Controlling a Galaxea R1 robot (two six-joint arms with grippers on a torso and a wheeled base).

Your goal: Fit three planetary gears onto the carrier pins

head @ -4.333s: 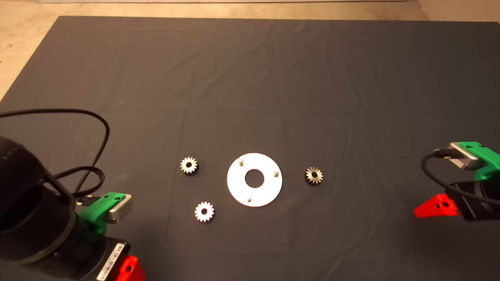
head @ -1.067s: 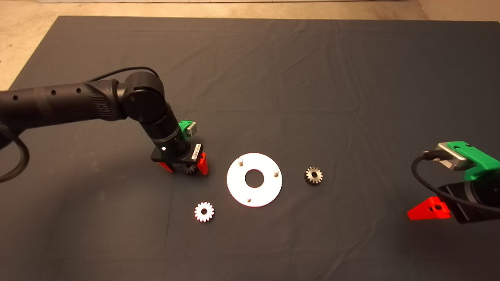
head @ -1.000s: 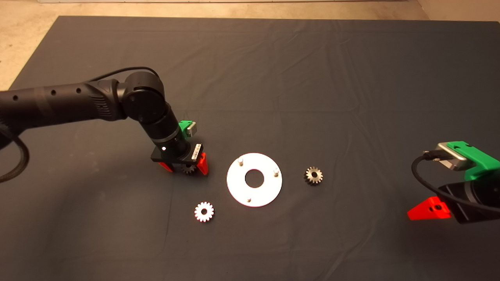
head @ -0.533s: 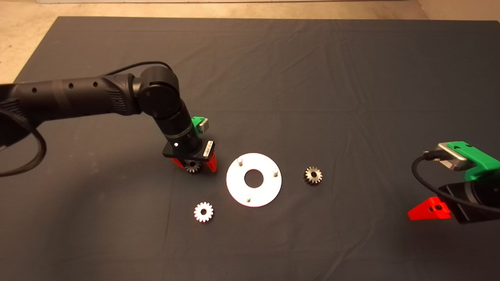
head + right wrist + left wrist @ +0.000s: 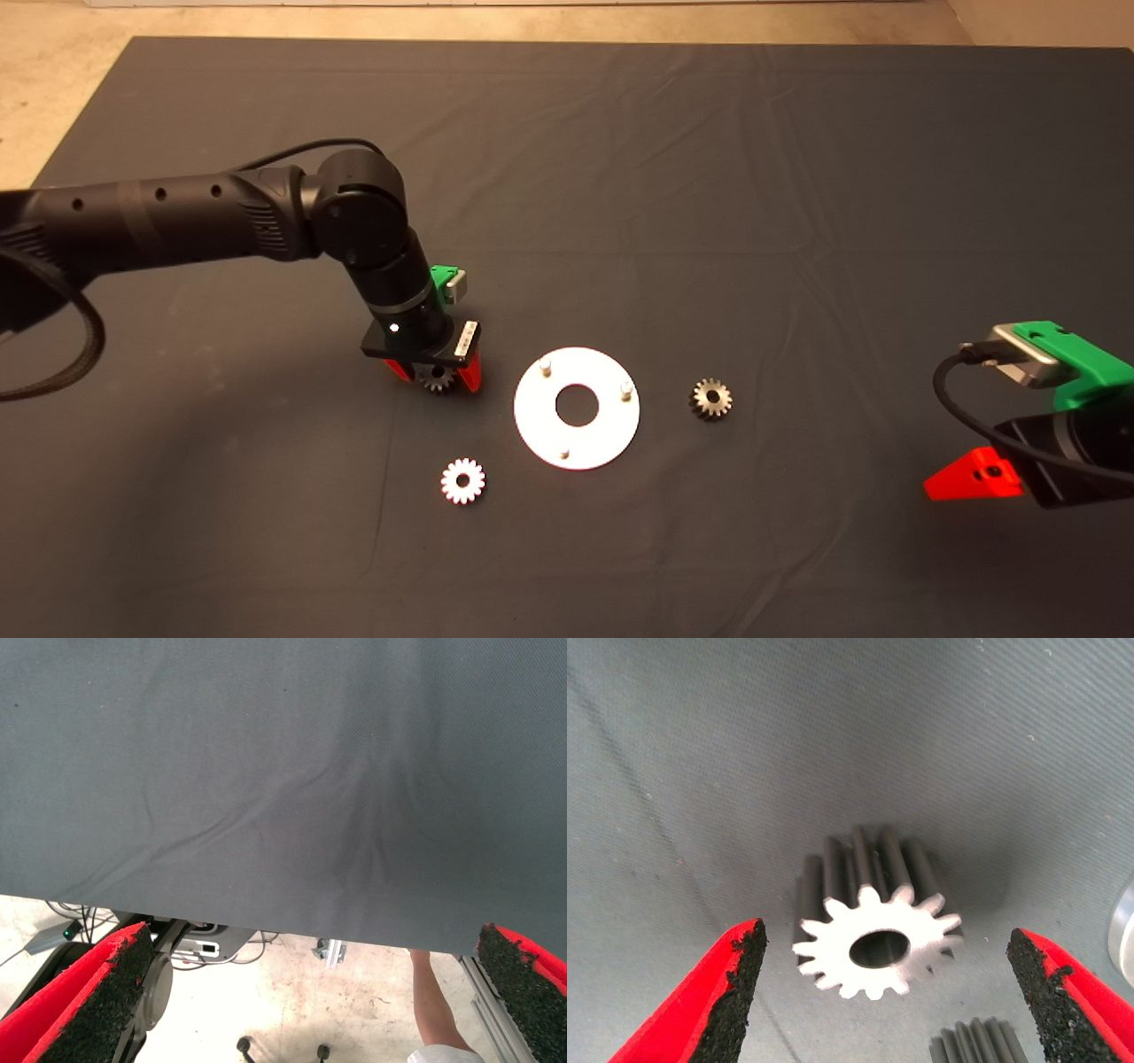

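Left gripper (image 5: 434,379) is sitting partly open around a toothed metal gear (image 5: 877,943), pads (image 5: 740,979) not touching it, just left of the white disc (image 5: 577,408) mid-frame. Its three stubby silvery pins (image 5: 546,364) are standing bare. Two more shiny gears (image 5: 463,481) are lying flat on the wrinkly dark mat (image 5: 620,177). Right gripper (image 5: 310,1010) is idling open at the lower right.

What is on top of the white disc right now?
Only three short metal pegs stand on the white disc; no gear sits on any. One gear lies on the mat between the left tool's open fingers; nothing on the disc is covered.
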